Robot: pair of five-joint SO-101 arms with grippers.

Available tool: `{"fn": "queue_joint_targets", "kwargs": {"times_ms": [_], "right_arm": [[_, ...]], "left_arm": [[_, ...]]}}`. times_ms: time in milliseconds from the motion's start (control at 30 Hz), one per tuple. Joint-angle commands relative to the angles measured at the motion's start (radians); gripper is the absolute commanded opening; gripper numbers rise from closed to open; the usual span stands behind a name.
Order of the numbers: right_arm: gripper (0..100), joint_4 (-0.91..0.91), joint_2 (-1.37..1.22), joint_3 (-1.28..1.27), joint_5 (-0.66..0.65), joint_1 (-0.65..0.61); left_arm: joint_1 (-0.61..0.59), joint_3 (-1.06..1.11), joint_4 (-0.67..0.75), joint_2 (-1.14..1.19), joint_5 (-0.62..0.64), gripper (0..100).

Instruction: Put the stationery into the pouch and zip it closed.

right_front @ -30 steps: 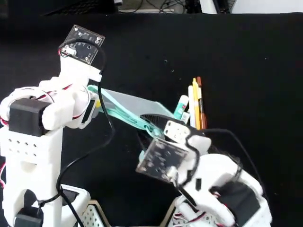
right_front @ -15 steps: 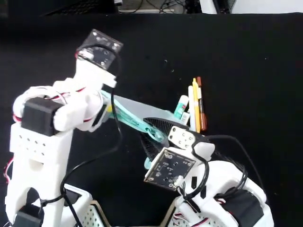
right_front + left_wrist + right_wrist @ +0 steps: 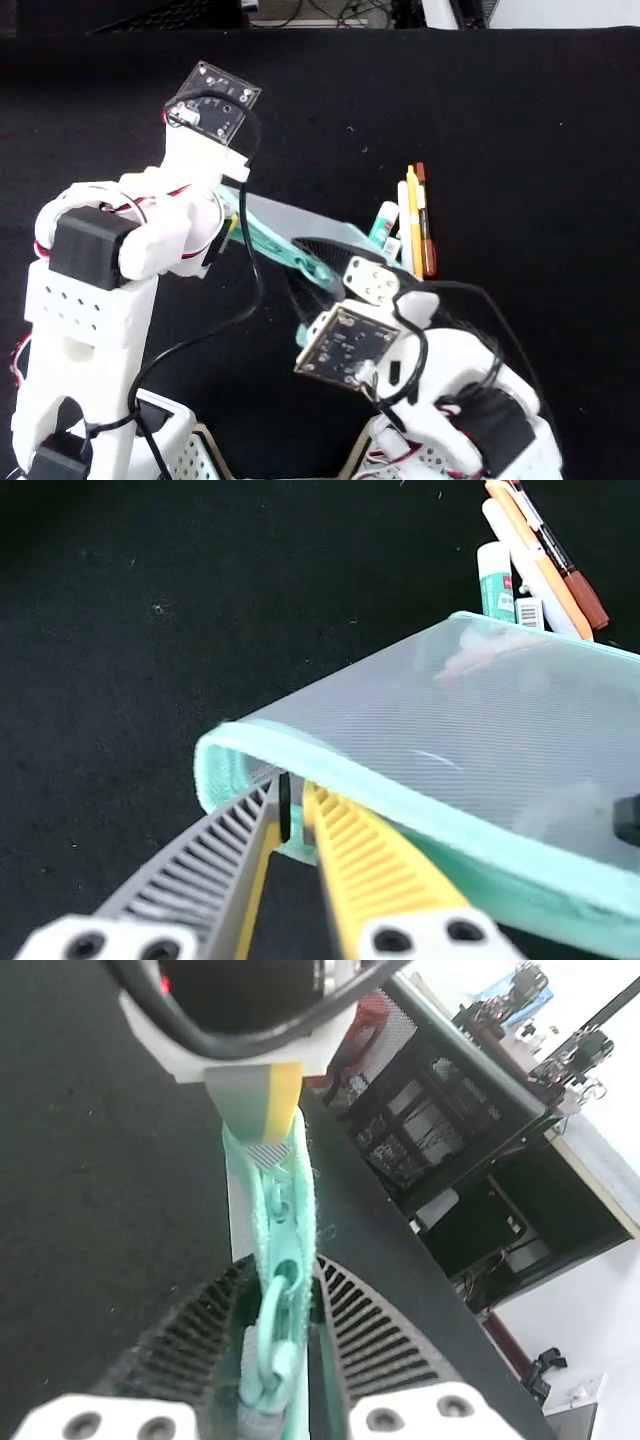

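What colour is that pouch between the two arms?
The pouch is translucent, with mint-green edging along the zip; the left wrist view shows it best.

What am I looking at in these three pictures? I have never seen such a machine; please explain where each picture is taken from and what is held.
These are two small white robot arms, side by side at a black table. The high view looks down from a fixed camera; the other two come from a camera on each arm's wrist. The left gripper, with grey and yellow fingers, is shut on one end of a see-through mint pouch. The right gripper, with black fingers, is shut on the other end. Several pens and a small tube, perhaps glue, lie on the table beside the pouch, not yet inside.
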State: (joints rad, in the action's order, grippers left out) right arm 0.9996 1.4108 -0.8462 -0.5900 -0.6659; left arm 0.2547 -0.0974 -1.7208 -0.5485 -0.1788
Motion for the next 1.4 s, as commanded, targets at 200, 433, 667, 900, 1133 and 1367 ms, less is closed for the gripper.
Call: {"fn": "queue_joint_targets", "kwargs": {"times_ms": [200,433,667,900,1133,1367], "right_arm": [[1.2,-0.123,-0.001,0.085,0.103,-0.008],[1.2,-0.135,0.007,0.087,0.222,-0.005],[1.2,-0.37,0.007,-0.2,0.338,-0.003],[1.2,-0.413,0.01,-0.341,0.347,-0.003],[1.2,-0.265,0.093,-0.338,0.345,-0.003],[1.2,0.005,0.354,-0.344,0.269,-0.005]], "left_arm": [[0.004,-0.203,-0.038,-0.026,0.009,6],[-0.028,-0.318,-0.038,-0.141,0.011,6],[-0.283,-0.291,-0.038,-0.173,0.005,15],[-0.36,-0.148,-0.035,-0.166,0.003,15],[-0.361,-0.116,-0.023,-0.029,0.003,15],[-0.358,-0.278,-0.028,0.11,0.003,15]]}}
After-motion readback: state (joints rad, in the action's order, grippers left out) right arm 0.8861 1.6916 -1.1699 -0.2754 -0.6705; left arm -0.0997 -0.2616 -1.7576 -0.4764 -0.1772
